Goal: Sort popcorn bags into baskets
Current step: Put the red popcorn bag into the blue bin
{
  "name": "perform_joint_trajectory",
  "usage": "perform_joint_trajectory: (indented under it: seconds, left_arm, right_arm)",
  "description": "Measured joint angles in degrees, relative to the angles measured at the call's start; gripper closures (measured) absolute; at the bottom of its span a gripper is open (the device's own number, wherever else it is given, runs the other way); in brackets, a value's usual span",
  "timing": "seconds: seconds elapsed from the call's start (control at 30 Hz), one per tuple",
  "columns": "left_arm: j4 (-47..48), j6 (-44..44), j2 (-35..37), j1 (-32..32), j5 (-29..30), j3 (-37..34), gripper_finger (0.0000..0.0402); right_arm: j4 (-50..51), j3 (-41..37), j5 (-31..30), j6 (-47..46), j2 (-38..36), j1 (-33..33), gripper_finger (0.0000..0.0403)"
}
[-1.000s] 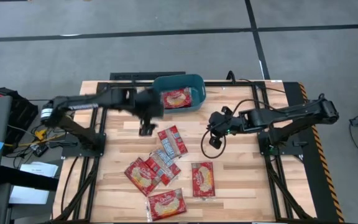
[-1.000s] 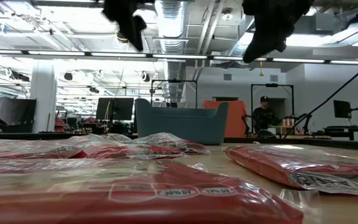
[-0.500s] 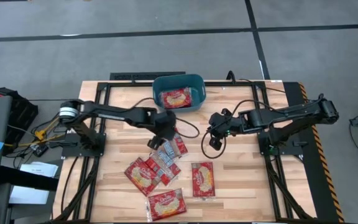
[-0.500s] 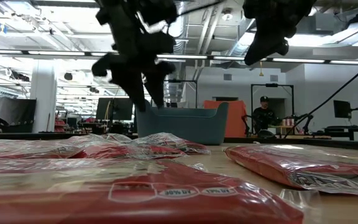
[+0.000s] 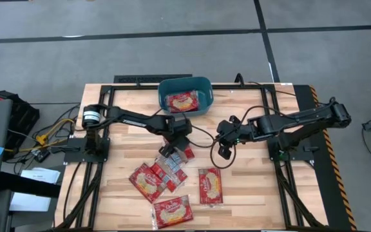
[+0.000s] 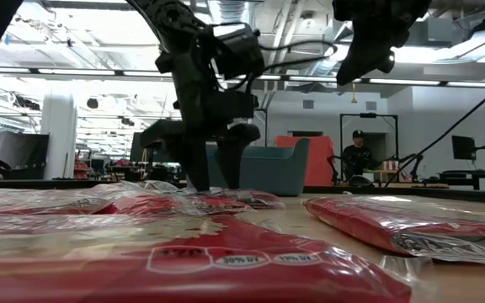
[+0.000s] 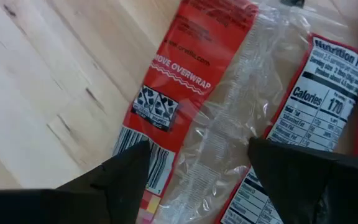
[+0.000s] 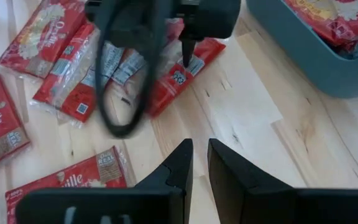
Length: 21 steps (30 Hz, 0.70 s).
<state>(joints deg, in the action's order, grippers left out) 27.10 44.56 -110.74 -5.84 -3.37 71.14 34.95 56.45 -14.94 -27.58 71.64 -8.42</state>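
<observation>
Several red popcorn bags lie flat near the table's middle. The farthest one (image 5: 181,150) lies back side up, its nutrition label and clear seam (image 7: 229,124) showing. My left gripper (image 5: 171,151) is open and low over it, one finger on each side of the seam (image 6: 215,181). The teal basket (image 5: 201,103) stands at the far edge with one bag (image 5: 182,101) lying inside. My right gripper (image 5: 223,151) hangs above bare wood to the right, shut and holding nothing (image 8: 199,144). My left gripper comes from above, pointing down, its open fingers (image 7: 126,171) on either side of the clear seam of the back-up bag. The fingertips stand at the bag's surface (image 6: 226,189); I cannot tell whether they touch it. The bag lies flat among its neighbours.
Other bags lie toward the near edge (image 5: 148,182), (image 5: 172,211), (image 5: 210,185), with one overlapping the cluster (image 5: 168,169). Bare wood (image 5: 250,180) shows on the table's right. Cables trail behind both arms. A person (image 6: 358,151) is in the room far behind the table.
My left gripper has swung from beside the basket toward the near edge and a little right, then dropped onto the farthest bag of the cluster. The bags and the basket have stayed put.
</observation>
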Motion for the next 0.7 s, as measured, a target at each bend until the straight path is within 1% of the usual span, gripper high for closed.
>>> perform_joint_trajectory:
  seconds: [0.07, 0.17, 0.27, 0.43, 0.47, 0.7]
  left_arm:
    - [1.2, 0.0, -0.6, -0.1, 0.4, 0.2, 0.0146]
    - [2.3, 0.0, -1.3, 0.0, 1.4, 0.2, 0.0183]
    - [2.5, -0.4, -1.7, 0.0, 1.6, 0.2, 0.0248]
    - [3.0, -3.2, -1.8, 0.0, 2.6, 0.5, 0.0374]
    - [3.4, -4.1, -1.9, 0.0, 3.0, 0.8, 0.0387]
    - [4.1, -7.5, -2.0, 0.2, 7.8, 1.6, 0.0399]
  right_arm:
    - [0.8, 0.0, 0.0, -0.5, 0.0, -0.3, 0.0328]
    - [1.3, 0.0, 0.0, -0.6, 0.0, -0.3, 0.0328]
    - [1.4, 0.0, -0.1, -0.7, 0.0, -0.6, 0.0328]
    - [1.3, 0.0, -0.1, -0.6, 0.0, -0.6, 0.0328]
    - [1.3, 0.0, -0.1, -0.6, 0.0, -0.6, 0.0328]
    - [1.2, 0.0, -0.1, -1.4, 0.0, -0.6, 0.0328]
